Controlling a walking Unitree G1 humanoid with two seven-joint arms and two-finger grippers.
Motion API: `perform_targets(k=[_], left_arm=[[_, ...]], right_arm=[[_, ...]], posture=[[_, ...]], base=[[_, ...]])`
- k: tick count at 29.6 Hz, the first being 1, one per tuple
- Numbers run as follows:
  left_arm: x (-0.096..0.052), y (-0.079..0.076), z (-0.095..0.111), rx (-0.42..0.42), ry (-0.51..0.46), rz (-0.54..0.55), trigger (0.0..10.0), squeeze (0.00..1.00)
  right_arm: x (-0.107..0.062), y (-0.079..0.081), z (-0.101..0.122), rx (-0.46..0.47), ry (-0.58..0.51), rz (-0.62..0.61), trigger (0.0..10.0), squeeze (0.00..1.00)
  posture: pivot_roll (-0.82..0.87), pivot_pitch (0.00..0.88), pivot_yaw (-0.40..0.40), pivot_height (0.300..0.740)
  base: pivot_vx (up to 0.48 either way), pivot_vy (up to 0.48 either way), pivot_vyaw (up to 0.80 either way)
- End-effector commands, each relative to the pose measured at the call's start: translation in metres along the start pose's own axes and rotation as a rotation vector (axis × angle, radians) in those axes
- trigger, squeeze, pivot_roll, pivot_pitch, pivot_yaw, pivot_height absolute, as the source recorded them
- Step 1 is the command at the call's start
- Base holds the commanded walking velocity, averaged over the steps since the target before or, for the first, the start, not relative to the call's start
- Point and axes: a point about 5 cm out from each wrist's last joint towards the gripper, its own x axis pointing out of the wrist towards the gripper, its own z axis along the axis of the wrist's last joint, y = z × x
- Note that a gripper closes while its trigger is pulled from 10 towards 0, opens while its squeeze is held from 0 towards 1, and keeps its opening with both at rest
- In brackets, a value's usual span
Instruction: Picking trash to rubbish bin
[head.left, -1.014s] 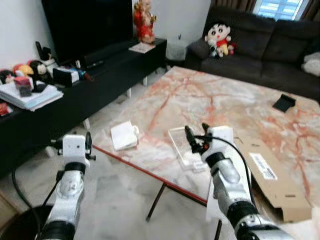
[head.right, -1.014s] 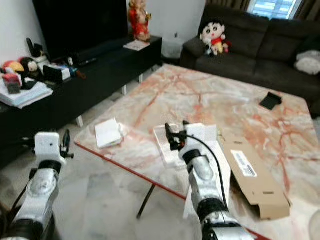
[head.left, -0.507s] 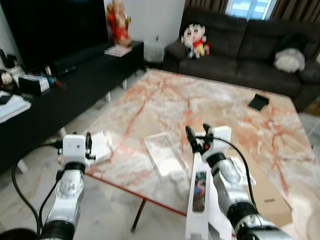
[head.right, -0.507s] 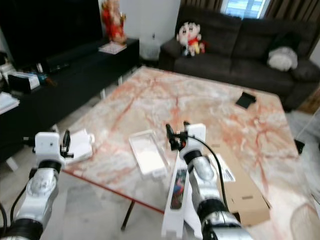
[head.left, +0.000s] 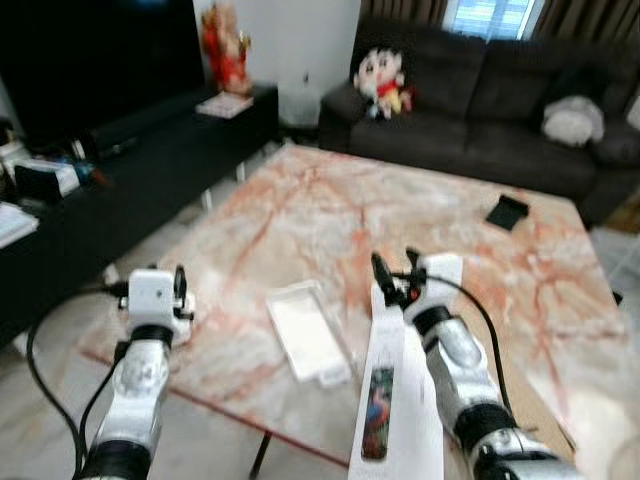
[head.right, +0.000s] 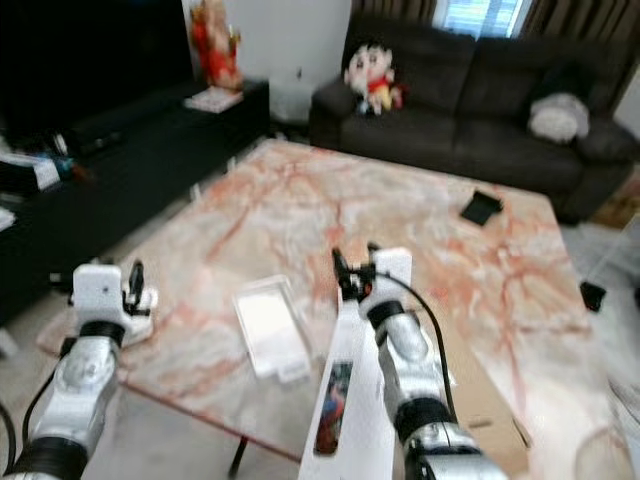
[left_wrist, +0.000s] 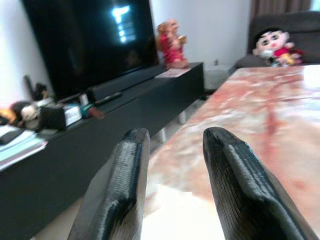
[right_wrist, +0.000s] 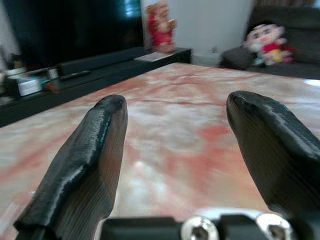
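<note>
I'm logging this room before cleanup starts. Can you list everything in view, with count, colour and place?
Table: one, pink-veined marble top, centre of room.
Clear plastic tray: one, transparent, near edge of table.
Long white box: one, white with a colourful picture, beside the right arm at the near edge.
White packet: one, table's left corner.
Cardboard: one, brown, flat on table behind the right arm.
Black object: one, far right of table.
Sofa: one, dark, behind table.
Doll: one, red shirt, on sofa.
TV cabinet: one, black, left.
Figurine: one, red, on cabinet.
Left gripper: open.
Right gripper: open, over the table.
</note>
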Motion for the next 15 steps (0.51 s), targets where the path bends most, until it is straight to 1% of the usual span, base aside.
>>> perform_targets(k=[1, 10, 12, 14, 15], left_arm=[[0.0011, -0.0007, 0.0046, 0.004, -0.025, -0.005, 10.0, 0.0], [-0.0016, -0.0052, 0.0022, 0.012, -0.011, -0.028, 10.0, 0.0], [-0.001, -0.0058, 0.0017, 0.033, 0.003, -0.044, 10.0, 0.0], [0.0003, -0.0074, 0.0025, 0.073, 0.013, -0.067, 10.0, 0.0], [0.0021, -0.0094, 0.0035, 0.117, 0.027, -0.09, 10.0, 0.0]], right_arm=[[0.0038, -0.0013, 0.0068, -0.013, -0.019, 0.005, 10.0, 0.0], [0.0037, 0.0012, 0.0056, -0.01, -0.016, 0.016, 10.0, 0.0], [0.0039, 0.0015, 0.0055, -0.011, -0.015, 0.018, 10.0, 0.0], [0.0038, 0.0014, 0.0055, -0.012, -0.015, 0.018, 10.0, 0.0], [0.0037, 0.0012, 0.0055, -0.013, -0.014, 0.018, 10.0, 0.0]], posture=[[0.06, 0.0, -0.074, 0.74], [0.06, 0.0, -0.07, 0.74], [0.06, 0.0, -0.067, 0.74], [0.06, 0.0, -0.065, 0.74], [0.06, 0.0, -0.065, 0.74]], base=[[0.0, 0.0, 0.0], [0.0, 0.0, 0.0], [0.0, 0.0, 0.0], [0.0, 0.0, 0.0], [0.0, 0.0, 0.0]])
